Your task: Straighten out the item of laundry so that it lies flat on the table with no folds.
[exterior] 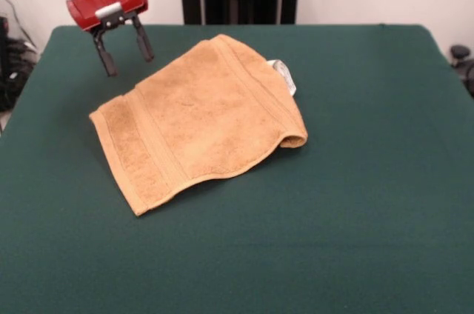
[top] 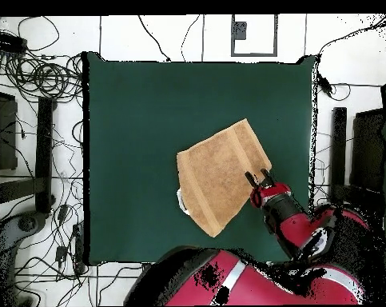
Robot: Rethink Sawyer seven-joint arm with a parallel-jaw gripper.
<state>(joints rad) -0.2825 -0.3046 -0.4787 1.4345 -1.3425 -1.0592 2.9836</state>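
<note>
the golden-tan towel [exterior: 200, 118] lies near the middle of the dark green table [exterior: 355, 203], set at a slant to the table's sides; in the front view its right end is doubled over into a rounded fold, and a small white tag [exterior: 284, 74] peeks out at the far right edge beside that fold; the woven border bands run along the left end, which lies flat, its near corner pointing toward the front of the table; the gripper [exterior: 124, 53] hangs above the table just beyond the towel's far left edge, its two dark fingers [exterior: 104, 55] spread apart and holding nothing, clear of the cloth; wide stretches of bare green felt lie open on every side of the towel, widest across the near half and to the right in the front view.
</note>
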